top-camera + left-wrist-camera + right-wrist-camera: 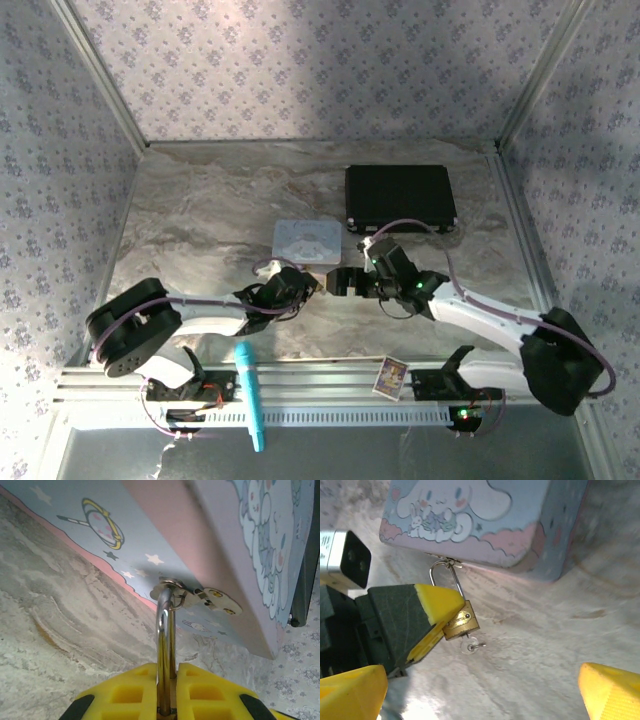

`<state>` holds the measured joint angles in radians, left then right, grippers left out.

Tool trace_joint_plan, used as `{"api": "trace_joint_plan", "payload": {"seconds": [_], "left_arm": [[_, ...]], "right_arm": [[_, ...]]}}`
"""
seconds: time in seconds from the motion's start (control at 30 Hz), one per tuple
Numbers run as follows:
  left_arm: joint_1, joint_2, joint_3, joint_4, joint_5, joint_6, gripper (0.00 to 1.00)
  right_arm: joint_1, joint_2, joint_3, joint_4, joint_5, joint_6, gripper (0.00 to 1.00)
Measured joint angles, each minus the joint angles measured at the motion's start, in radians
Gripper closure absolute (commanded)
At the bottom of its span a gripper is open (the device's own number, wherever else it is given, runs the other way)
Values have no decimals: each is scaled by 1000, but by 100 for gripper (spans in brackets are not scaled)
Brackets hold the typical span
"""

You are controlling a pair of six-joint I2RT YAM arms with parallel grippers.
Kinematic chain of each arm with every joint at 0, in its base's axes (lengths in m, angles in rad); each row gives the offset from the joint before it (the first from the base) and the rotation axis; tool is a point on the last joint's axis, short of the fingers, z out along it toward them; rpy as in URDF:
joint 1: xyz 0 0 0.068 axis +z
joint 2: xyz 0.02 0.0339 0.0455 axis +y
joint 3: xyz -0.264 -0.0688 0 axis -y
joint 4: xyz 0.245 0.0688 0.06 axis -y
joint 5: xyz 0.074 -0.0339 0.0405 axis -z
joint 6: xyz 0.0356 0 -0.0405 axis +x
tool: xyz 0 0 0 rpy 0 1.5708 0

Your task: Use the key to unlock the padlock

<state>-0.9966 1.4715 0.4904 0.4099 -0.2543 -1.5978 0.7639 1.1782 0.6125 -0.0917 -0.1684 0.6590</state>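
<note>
Right wrist view: find the brass padlock (461, 621) hanging by its shackle (164, 630) from the hasp of the pastel cartoon tin (485, 525), at that tin's six o'clock, and clamped from nine o'clock between the yellow fingers of the left gripper (166, 695). Note the key (472, 644), apparently seated in the keyhole at the padlock's five o'clock. Centre the right gripper (480, 695), spread wide and empty, on it. Close on the key's flat head, then twist about its own axis without pulling. Brace the padlock body against the turn.
</note>
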Motion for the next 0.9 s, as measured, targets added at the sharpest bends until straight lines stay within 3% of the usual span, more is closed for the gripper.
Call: {"api": "trace_joint_plan", "payload": {"seconds": [0.13, 0.2, 0.27, 0.37, 0.57, 0.9], "left_arm": [[0, -6, 6, -19, 0, 3, 100], [0, -6, 6, -22, 0, 4, 100], [0, -6, 7, -23, 3, 4, 100], [0, -6, 11, -26, 9, 4, 100], [0, -11, 16, -35, 23, 7, 100], [0, -13, 21, -43, 38, 7, 100]], "right_arm": [[42, -50, 14, -97, 174, -179, 27], [61, -48, 4, -103, 235, -249, 32], [78, -40, -6, -101, 262, -310, 38], [100, -22, -31, -45, 264, -387, 58], [163, 49, -56, 69, 205, -513, 72], [195, 212, -41, 176, 176, -570, 84]]}}
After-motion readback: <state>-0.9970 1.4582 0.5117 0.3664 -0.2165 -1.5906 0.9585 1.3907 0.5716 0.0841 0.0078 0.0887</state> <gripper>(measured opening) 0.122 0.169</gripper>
